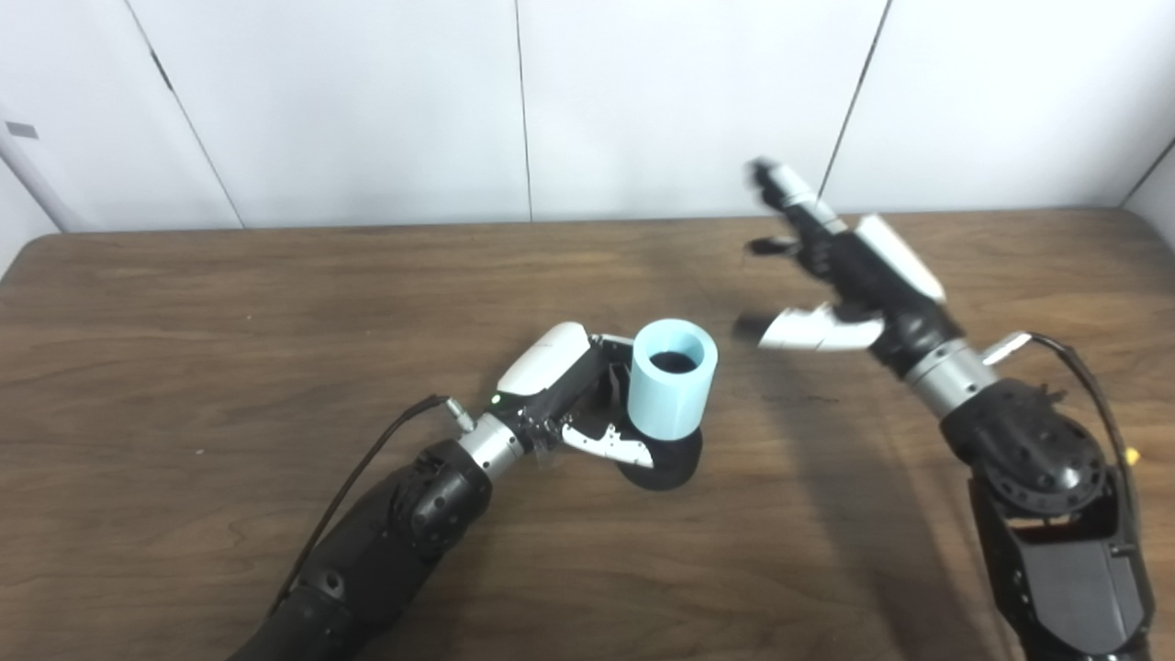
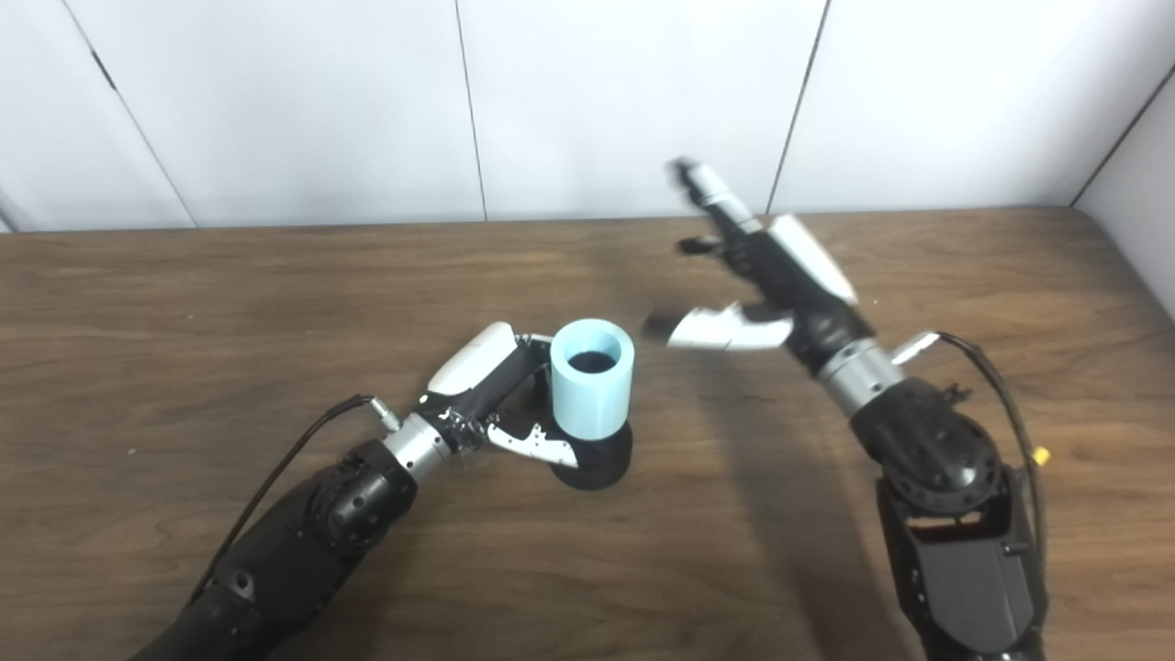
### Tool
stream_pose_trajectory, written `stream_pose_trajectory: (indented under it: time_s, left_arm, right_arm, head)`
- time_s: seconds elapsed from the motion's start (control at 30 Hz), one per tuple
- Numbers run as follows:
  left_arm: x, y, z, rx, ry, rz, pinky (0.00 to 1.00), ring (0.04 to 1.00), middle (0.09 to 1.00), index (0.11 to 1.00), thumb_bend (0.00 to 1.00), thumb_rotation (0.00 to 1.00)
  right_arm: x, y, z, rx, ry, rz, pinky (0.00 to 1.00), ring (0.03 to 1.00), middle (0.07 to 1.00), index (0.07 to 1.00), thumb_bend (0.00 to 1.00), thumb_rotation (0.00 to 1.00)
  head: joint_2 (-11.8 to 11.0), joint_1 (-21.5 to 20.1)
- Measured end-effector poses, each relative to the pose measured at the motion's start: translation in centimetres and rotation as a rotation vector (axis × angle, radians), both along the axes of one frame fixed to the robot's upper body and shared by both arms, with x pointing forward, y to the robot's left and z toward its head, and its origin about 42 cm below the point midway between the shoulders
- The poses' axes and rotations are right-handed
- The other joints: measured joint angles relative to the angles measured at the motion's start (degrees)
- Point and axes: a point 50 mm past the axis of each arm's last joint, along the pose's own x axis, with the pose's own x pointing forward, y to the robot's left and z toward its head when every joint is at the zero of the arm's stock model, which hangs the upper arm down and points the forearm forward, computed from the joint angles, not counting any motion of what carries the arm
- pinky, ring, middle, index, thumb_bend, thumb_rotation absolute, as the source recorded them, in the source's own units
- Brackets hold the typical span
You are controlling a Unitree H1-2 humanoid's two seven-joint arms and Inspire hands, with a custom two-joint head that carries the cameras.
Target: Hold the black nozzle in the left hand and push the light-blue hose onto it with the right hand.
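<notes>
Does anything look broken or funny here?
Nothing stands out. The light-blue hose sits upright on the black nozzle, which the left hand holds. The right hand is open, touching nothing.

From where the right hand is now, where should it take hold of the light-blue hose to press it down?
Grip the light-blue hose on its upper wall, coming from its right. It stands upright on the black nozzle, and the left hand already crowds its left side and base. The right hand is open, raised off to the hose's right, so that side is probably the easiest way in.
</notes>
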Motion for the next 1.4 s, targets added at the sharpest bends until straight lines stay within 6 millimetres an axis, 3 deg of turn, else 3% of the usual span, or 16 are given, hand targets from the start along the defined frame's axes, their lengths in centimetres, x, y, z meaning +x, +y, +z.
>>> stream_pose_trajectory:
  time_s: [0.13,0.23,0.3,0.47,0.6,0.67,0.7,0.73,0.8,0.87,1.13,1.4]
  left_arm:
    - [0.0,-0.1,0.0,0.002,0.001,0.002,0.41,0.424,0.488,0.499,0.50,0.00]
    - [0.0,-0.1,0.0,0.002,0.001,0.002,0.41,0.426,0.492,0.495,0.50,0.00]
    - [0.0,-0.1,0.0,0.002,0.001,0.002,0.41,0.427,0.493,0.494,0.50,0.00]
    - [0.0,0.1,0.0,0.002,0.001,0.005,0.41,0.428,0.488,0.496,0.50,0.00]
    - [0.0,0.1,0.0,0.003,0.001,0.007,0.42,0.434,0.491,0.507,0.50,0.00]
    - [-0.1,0.1,0.1,0.007,-0.002,0.012,0.47,0.546,0.497,0.498,0.52,0.00]
    - [-0.3,0.1,0.3,0.005,-0.009,0.016,0.57,0.698,0.708,0.692,0.75,0.09]
    - [-0.5,0.1,0.6,0.016,-0.014,0.030,0.64,0.809,0.843,0.825,0.87,0.15]
    - [-1.1,0.1,1.0,0.035,-0.024,0.052,0.71,0.917,0.964,0.947,0.97,0.21]
    - [-1.5,0.2,1.2,0.053,-0.034,0.069,0.77,0.969,0.993,0.989,1.00,0.26]
    - [-3.1,2.7,0.7,-0.059,0.018,0.201,0.81,0.996,1.000,1.000,0.97,0.24]
    - [-2.6,5.1,0.9,-0.161,0.080,0.334,0.80,0.993,1.000,1.000,0.91,0.19]
  right_arm:
    - [0.2,0.2,-1.3,0.232,0.076,-0.019,0.62,0.813,0.945,0.985,0.62,0.47]
    - [0.2,-0.1,-2.6,0.369,0.137,-0.050,0.58,0.736,0.858,0.903,0.56,0.33]
    - [0.2,-0.5,-3.8,0.407,0.202,-0.100,0.48,0.647,0.780,0.809,0.58,0.28]
    - [-1.2,0.1,-5.7,0.401,0.304,-0.157,0.41,0.562,0.694,0.686,0.55,0.15]
    - [-1.7,1.7,-6.7,0.424,0.342,-0.159,0.38,0.548,0.707,0.696,0.51,0.14]
    - [-1.8,2.3,-7.0,0.433,0.354,-0.149,0.36,0.538,0.703,0.701,0.52,0.14]
    - [-1.9,2.5,-7.1,0.433,0.360,-0.145,0.36,0.537,0.706,0.706,0.52,0.14]
    - [-1.9,2.5,-7.3,0.432,0.366,-0.145,0.37,0.539,0.710,0.715,0.51,0.15]
    - [-2.0,2.5,-8.0,0.430,0.387,-0.149,0.38,0.540,0.714,0.725,0.50,0.17]
    - [-2.2,2.7,-8.5,0.427,0.402,-0.146,0.38,0.530,0.713,0.724,0.52,0.19]
    - [-2.7,3.2,-9.4,0.440,0.396,-0.150,0.38,0.524,0.734,0.735,0.52,0.18]
    - [-2.7,3.7,-10.2,0.472,0.381,-0.172,0.37,0.506,0.688,0.717,0.54,0.19]
  head:
    - [0.09,0.09]
    - [0.00,0.00]
    - [0.00,0.09]
    - [0.00,0.35]
    - [-0.17,0.00]
    - [-0.26,-0.09]
    - [-0.26,-0.09]
    - [-0.52,0.09]
    - [-0.53,0.09]
    - [-0.53,0.09]
    - [-0.97,0.26]
    - [-0.88,0.44]
